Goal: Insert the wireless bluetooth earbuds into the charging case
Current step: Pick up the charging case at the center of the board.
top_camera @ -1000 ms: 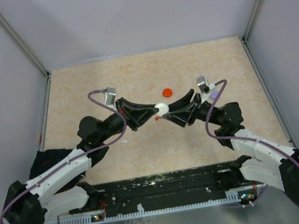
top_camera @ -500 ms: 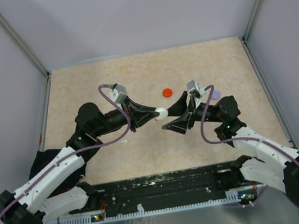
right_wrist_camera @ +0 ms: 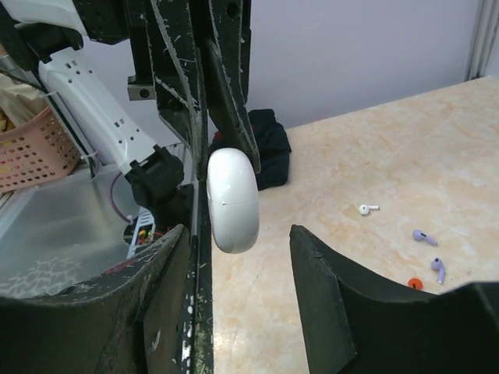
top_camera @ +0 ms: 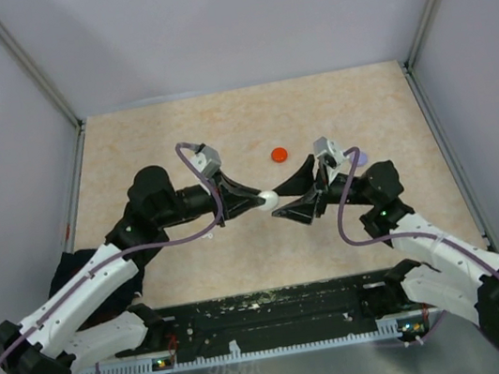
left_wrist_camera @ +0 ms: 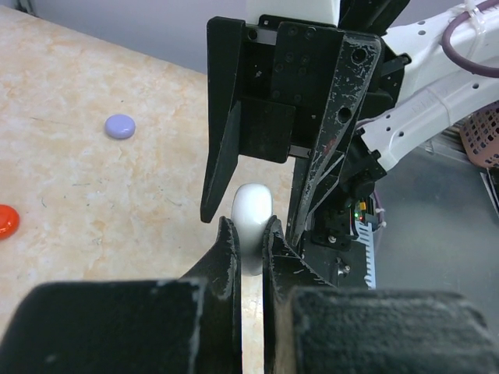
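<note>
Left end effector [left_wrist_camera: 248, 234] clenches the white charging case [right_wrist_camera: 232, 199] edge-up in mid-air, flanked by the released right end effector [right_wrist_camera: 240, 231], while the earbuds [right_wrist_camera: 421, 236] lie on the tabletop [right_wrist_camera: 374, 156] below, toward the left arm [top_camera: 94, 283].

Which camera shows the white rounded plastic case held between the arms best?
The right wrist view: the white rounded plastic case sits large and centred, its seam visible. The left wrist view shows it edge-on, pinched in the left gripper. The top view shows only a small white dot.
</note>
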Controlling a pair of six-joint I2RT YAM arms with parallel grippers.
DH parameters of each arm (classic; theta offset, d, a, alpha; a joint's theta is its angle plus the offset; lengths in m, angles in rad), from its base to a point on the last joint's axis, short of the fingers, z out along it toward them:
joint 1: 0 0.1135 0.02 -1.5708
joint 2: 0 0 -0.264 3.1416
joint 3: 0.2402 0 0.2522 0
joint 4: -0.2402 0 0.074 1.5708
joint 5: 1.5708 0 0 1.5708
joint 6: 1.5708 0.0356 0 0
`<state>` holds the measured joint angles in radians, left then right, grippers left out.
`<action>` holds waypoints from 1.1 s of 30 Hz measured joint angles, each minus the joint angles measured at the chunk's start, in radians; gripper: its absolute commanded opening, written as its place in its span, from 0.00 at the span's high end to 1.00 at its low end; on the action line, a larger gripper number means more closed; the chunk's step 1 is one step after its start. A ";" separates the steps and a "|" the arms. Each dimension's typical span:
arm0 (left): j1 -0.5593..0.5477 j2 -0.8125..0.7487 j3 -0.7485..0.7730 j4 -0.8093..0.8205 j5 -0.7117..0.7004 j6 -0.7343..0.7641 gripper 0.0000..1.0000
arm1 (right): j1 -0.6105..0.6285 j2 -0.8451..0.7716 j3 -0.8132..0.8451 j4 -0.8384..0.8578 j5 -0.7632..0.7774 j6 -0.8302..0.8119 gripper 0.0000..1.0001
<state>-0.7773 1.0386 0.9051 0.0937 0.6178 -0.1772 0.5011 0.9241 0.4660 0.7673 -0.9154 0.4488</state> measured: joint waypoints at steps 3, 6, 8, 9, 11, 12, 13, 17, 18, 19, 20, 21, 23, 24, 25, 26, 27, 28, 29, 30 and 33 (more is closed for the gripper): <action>0.000 0.002 0.004 -0.011 0.019 0.005 1.00 | 0.000 0.007 0.000 0.026 -0.016 0.017 0.50; 0.000 0.015 0.016 -0.026 0.039 0.017 1.00 | 0.000 0.019 0.000 0.056 -0.033 0.034 0.52; 0.000 0.027 0.027 -0.034 0.049 0.025 1.00 | 0.000 0.027 0.000 0.068 -0.047 0.045 0.53; 0.000 0.033 0.034 -0.042 0.053 0.030 1.00 | 0.000 0.032 0.000 0.073 -0.056 0.051 0.54; 0.000 0.043 0.049 -0.061 0.060 0.045 1.00 | 0.000 0.042 0.001 0.078 -0.069 0.060 0.56; 0.000 0.047 0.057 -0.071 0.063 0.051 1.00 | 0.000 0.048 0.002 0.079 -0.078 0.066 0.57; 0.000 0.048 0.064 -0.079 0.065 0.060 1.00 | 0.000 0.052 0.002 0.079 -0.082 0.068 0.60; 0.000 0.056 0.098 -0.117 0.068 0.097 1.00 | 0.000 0.064 0.002 0.079 -0.096 0.077 0.63; 0.000 0.059 0.105 -0.125 0.068 0.105 1.00 | 0.000 0.065 0.002 0.079 -0.099 0.077 0.63; -0.001 0.063 0.115 -0.140 0.068 0.114 1.00 | 0.000 0.067 0.006 0.076 -0.103 0.077 0.63; -0.001 0.068 0.123 -0.148 0.070 0.122 1.00 | 0.000 0.069 0.009 0.077 -0.103 0.077 0.63; -0.001 0.072 0.132 -0.161 0.072 0.131 1.00 | 0.000 0.071 0.013 0.077 -0.103 0.077 0.63; -0.002 0.081 0.148 -0.181 0.075 0.147 1.00 | 0.000 0.073 0.015 0.077 -0.104 0.077 0.63; -0.002 0.084 0.152 -0.191 0.076 0.155 1.00 | 0.000 0.074 0.015 0.077 -0.105 0.077 0.63; -0.002 0.086 0.158 -0.202 0.076 0.162 1.00 | 0.000 0.077 0.015 0.077 -0.105 0.077 0.63; -0.002 0.089 0.162 -0.209 0.076 0.170 1.00 | 0.000 0.079 0.015 0.077 -0.106 0.077 0.63; -0.002 0.092 0.165 -0.216 0.076 0.177 1.00 | 0.000 0.080 0.015 0.077 -0.106 0.077 0.63; -0.002 0.093 0.168 -0.223 0.077 0.181 1.00 | 0.000 0.081 0.015 0.076 -0.107 0.077 0.64; -0.002 0.095 0.171 -0.230 0.078 0.186 1.00 | 0.000 0.082 0.015 0.076 -0.107 0.077 0.64; -0.002 0.097 0.176 -0.239 0.078 0.193 1.00 | 0.000 0.083 0.015 0.076 -0.107 0.078 0.64; -0.007 0.101 0.187 -0.260 0.077 0.209 1.00 | 0.000 0.084 0.015 0.077 -0.108 0.080 0.64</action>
<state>-0.7841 1.1393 1.0916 -0.1661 0.6949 0.0319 0.5011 1.0080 0.4812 0.8448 -1.0233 0.5293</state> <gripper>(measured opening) 0.070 0.366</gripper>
